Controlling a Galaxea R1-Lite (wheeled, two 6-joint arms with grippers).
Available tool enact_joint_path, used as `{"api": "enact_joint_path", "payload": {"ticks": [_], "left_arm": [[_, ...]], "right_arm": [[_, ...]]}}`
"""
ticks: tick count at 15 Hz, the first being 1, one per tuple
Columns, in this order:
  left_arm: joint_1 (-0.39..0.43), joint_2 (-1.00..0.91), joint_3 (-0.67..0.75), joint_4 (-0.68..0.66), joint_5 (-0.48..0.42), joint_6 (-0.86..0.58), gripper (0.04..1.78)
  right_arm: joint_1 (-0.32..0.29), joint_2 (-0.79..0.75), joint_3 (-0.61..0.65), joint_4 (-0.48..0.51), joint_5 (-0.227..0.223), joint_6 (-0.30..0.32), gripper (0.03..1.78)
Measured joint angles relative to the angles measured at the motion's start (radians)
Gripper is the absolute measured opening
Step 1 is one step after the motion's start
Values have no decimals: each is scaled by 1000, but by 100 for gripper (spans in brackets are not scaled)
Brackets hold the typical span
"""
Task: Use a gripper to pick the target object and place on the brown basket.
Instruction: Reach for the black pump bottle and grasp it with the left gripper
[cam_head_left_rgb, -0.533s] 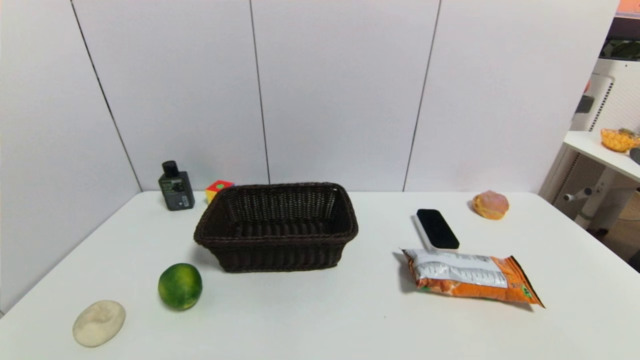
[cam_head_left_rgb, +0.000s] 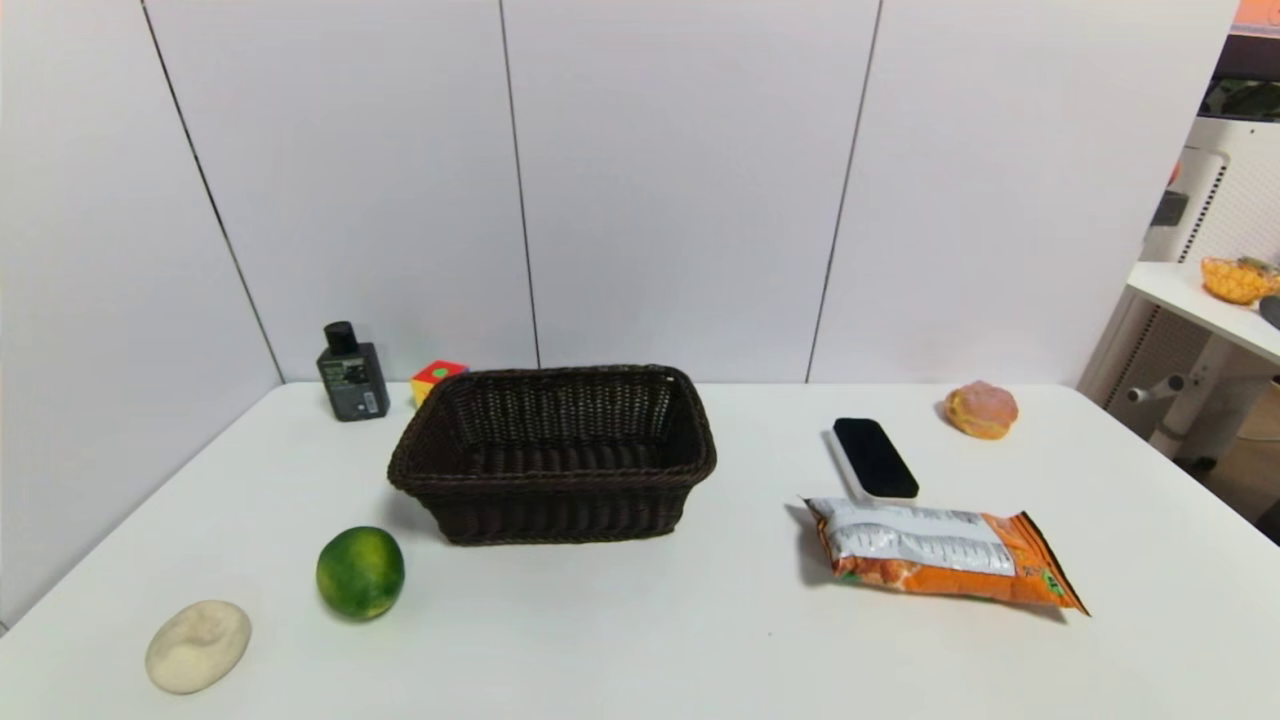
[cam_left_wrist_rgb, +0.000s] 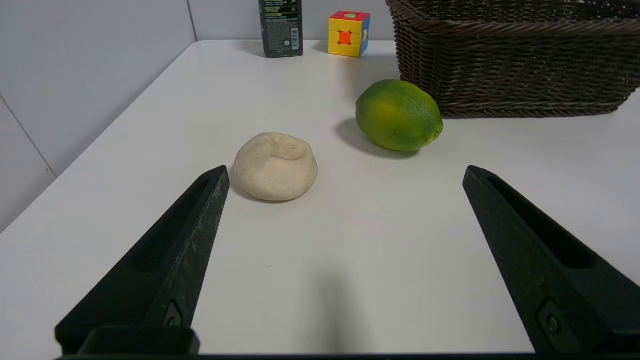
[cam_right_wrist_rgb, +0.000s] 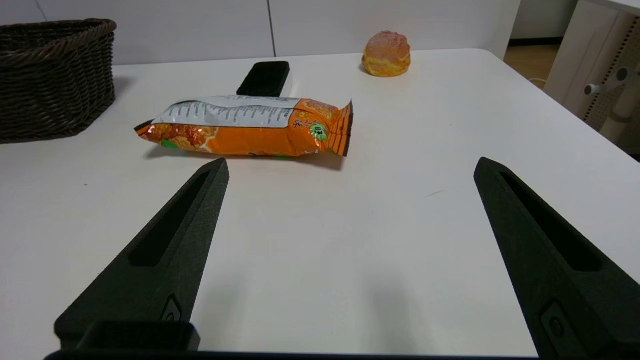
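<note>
The target object, a dark grey bottle (cam_head_left_rgb: 352, 376) with a black cap, stands upright at the table's far left by the wall; its lower part also shows in the left wrist view (cam_left_wrist_rgb: 280, 27). The brown basket (cam_head_left_rgb: 553, 455) sits empty at mid table, to the right of the bottle; its side shows in the left wrist view (cam_left_wrist_rgb: 510, 65) and the right wrist view (cam_right_wrist_rgb: 52, 75). My left gripper (cam_left_wrist_rgb: 345, 172) is open and empty, low over the near left of the table. My right gripper (cam_right_wrist_rgb: 350, 167) is open and empty over the near right. Neither arm shows in the head view.
A multicoloured cube (cam_head_left_rgb: 437, 379) sits between the bottle and the basket. A green lime (cam_head_left_rgb: 360, 571) and a beige lump (cam_head_left_rgb: 198, 645) lie near left. An orange snack bag (cam_head_left_rgb: 940, 562), a black slab (cam_head_left_rgb: 875, 457) and an orange bun (cam_head_left_rgb: 981, 409) lie on the right.
</note>
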Motion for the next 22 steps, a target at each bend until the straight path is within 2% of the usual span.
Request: {"api": "enact_joint_path", "payload": {"ticks": [5, 7, 12, 17, 19, 22], "left_arm": [[0, 22, -14, -5, 11, -14, 169], [-1, 89, -96, -7, 11, -8, 169], [-8, 412, -509, -3, 11, 0, 169], [42, 850, -985, -2, 7, 71, 169], [65, 1010, -1119, -3, 7, 85, 169], [112, 1217, -1232, -2, 9, 95, 169]], "right_arm": [[0, 0, 0, 0, 0, 0, 169], [0, 0, 0, 0, 0, 0, 169], [0, 0, 0, 0, 0, 0, 169], [0, 0, 0, 0, 0, 0, 169], [0, 0, 0, -1, 0, 0, 169], [0, 0, 0, 0, 0, 0, 169]]}}
